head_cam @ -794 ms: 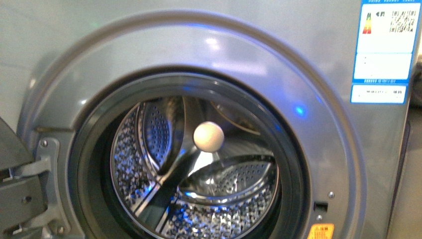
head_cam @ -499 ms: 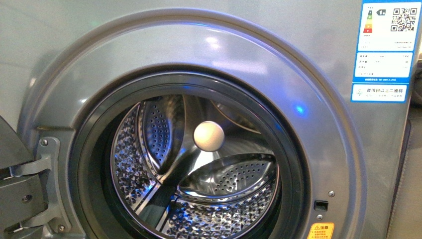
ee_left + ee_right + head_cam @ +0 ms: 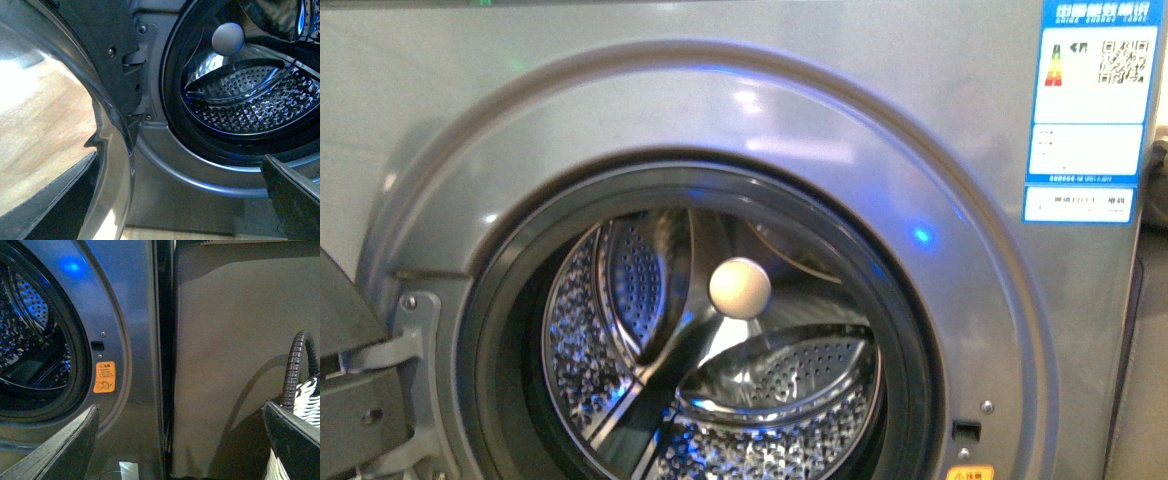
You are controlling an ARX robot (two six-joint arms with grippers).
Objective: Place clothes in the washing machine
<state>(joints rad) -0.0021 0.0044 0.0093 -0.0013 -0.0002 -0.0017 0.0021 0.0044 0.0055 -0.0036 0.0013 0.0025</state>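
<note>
The silver-grey washing machine [image 3: 620, 110] fills the front view with its porthole open. The dark gasket [image 3: 490, 330] rings the perforated steel drum [image 3: 620, 380], which holds no fabric. A cream round knob [image 3: 739, 288] sits at the drum's centre. Black-and-white striped clothes show in the basket in the right wrist view. Neither gripper shows in the front view. My left gripper [image 3: 185, 200] is open and empty, low in front of the porthole's lower rim [image 3: 200, 185]. My right gripper [image 3: 180, 440] is open and empty, facing the machine's right front edge [image 3: 150, 365] beside the orange sticker [image 3: 104, 377].
The open door [image 3: 107, 150] and its hinge [image 3: 380, 370] stand left of the porthole. Blue-white labels [image 3: 1090, 100] are at the upper right. A dark panel [image 3: 225, 340] stands right of the machine. A basket with a ribbed handle [image 3: 295, 370] is beside it.
The machine sits a little lower in the front view than before, with more of its top edge showing. Nothing else has changed.
</note>
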